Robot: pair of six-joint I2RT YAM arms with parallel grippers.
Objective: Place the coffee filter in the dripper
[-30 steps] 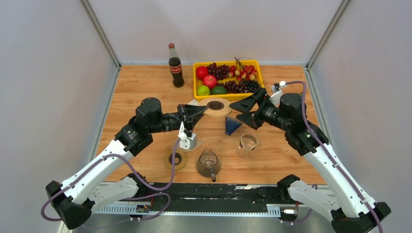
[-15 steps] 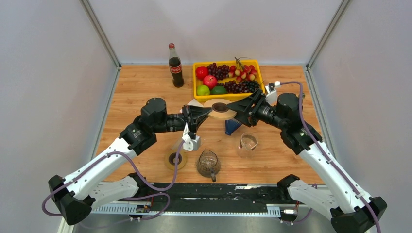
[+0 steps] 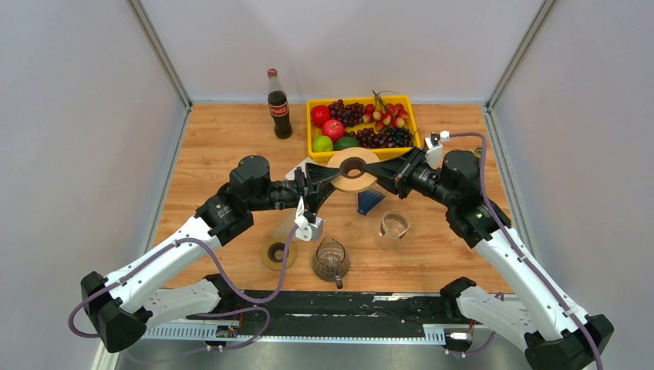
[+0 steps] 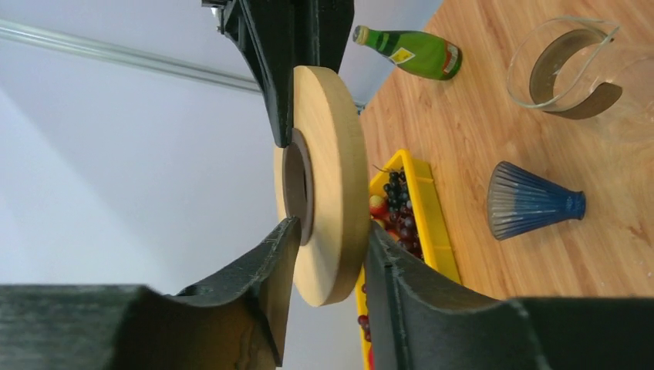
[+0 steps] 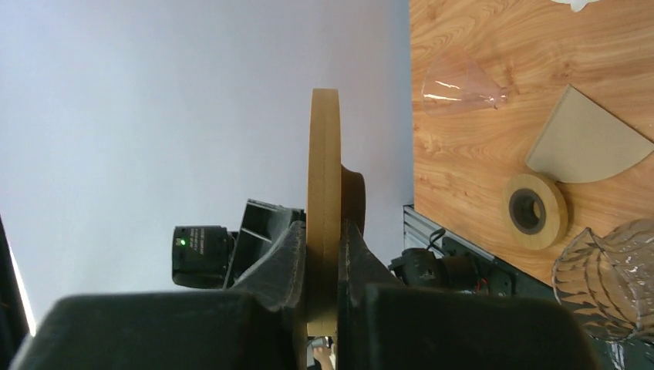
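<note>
The coffee filter lies flat on the table, and I see it plainly only from the right wrist; overhead, the left arm hides nearly all of it. The blue dripper lies on its side, well apart from the filter. Between them, in the air, hangs a tape roll. The right gripper is clamped on its rim. The left gripper straddles the opposite edge, but I cannot tell whether it pinches. A second roll lies near the filter.
</note>
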